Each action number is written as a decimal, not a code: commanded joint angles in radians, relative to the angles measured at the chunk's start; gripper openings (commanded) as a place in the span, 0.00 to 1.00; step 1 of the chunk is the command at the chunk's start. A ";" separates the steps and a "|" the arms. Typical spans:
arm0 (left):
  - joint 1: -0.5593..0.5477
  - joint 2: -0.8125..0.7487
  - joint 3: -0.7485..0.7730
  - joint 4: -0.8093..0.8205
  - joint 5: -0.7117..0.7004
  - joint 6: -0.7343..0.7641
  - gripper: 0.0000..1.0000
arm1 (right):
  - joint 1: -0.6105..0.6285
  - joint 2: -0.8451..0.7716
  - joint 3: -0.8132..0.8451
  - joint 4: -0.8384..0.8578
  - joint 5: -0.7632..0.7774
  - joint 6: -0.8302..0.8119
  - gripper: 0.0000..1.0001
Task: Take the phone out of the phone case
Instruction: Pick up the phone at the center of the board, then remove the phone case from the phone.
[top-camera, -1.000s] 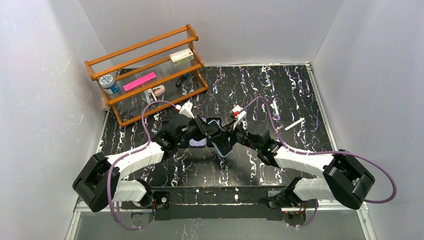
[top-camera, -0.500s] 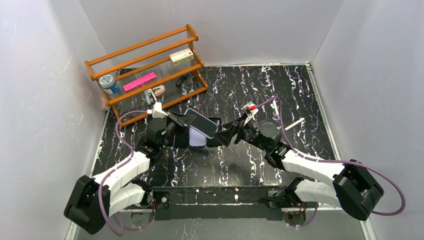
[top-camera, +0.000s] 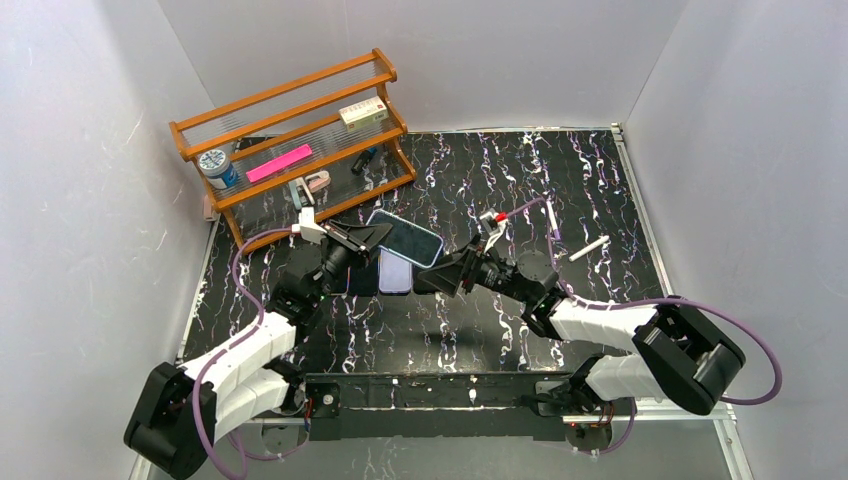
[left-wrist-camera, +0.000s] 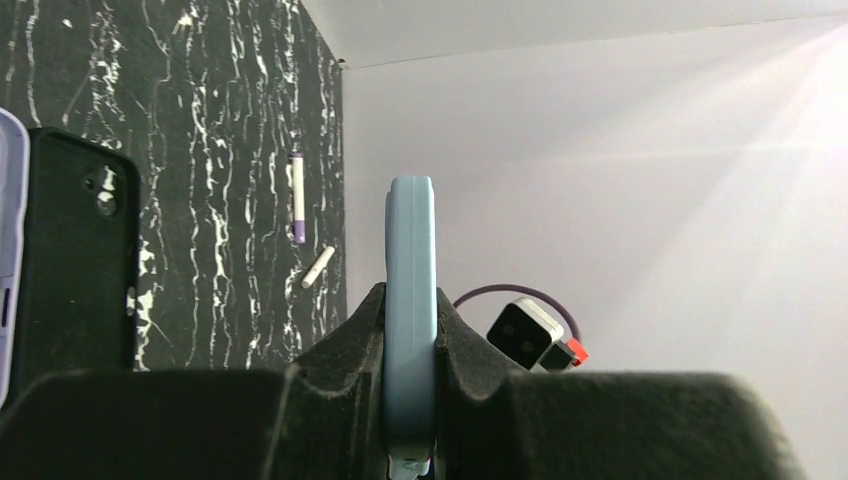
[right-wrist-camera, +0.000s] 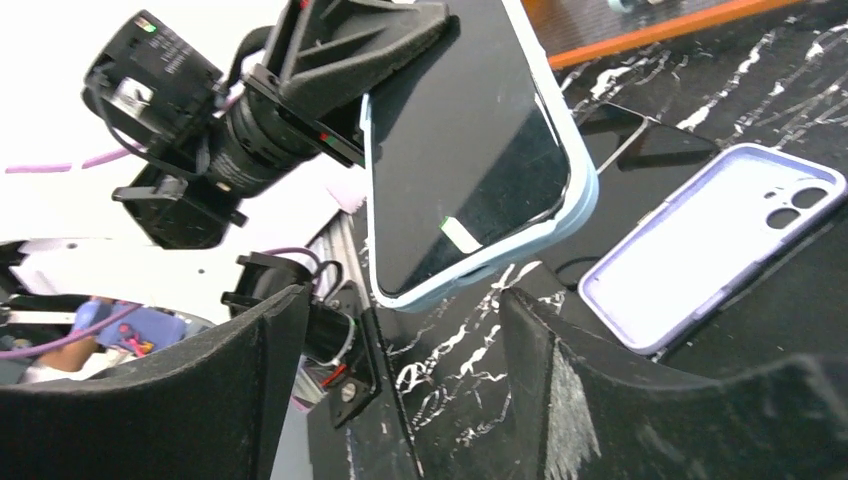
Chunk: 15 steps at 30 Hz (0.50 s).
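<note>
The phone (top-camera: 405, 236), in its blue case (left-wrist-camera: 410, 280), is held above the table (top-camera: 620, 200), long axis running left to right. The left gripper (top-camera: 368, 233) clamps its left end. The right gripper (top-camera: 447, 274) gapes just beside the free end.

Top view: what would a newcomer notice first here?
The phone in its pale blue case, held up off the table at centre, clamped at one end by the left hand. The right hand faces it, open and holding nothing, with an empty lavender case lying on the table beneath. At back left stands an orange wooden rack.
</note>
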 joint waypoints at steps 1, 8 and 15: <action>0.002 -0.048 -0.008 0.122 0.014 -0.063 0.00 | -0.001 0.005 0.007 0.178 -0.031 0.045 0.74; 0.002 -0.058 -0.024 0.152 0.021 -0.094 0.00 | -0.001 0.016 0.013 0.236 -0.031 0.075 0.58; 0.002 -0.063 -0.028 0.173 0.044 -0.130 0.00 | -0.001 0.050 0.018 0.294 -0.036 0.081 0.36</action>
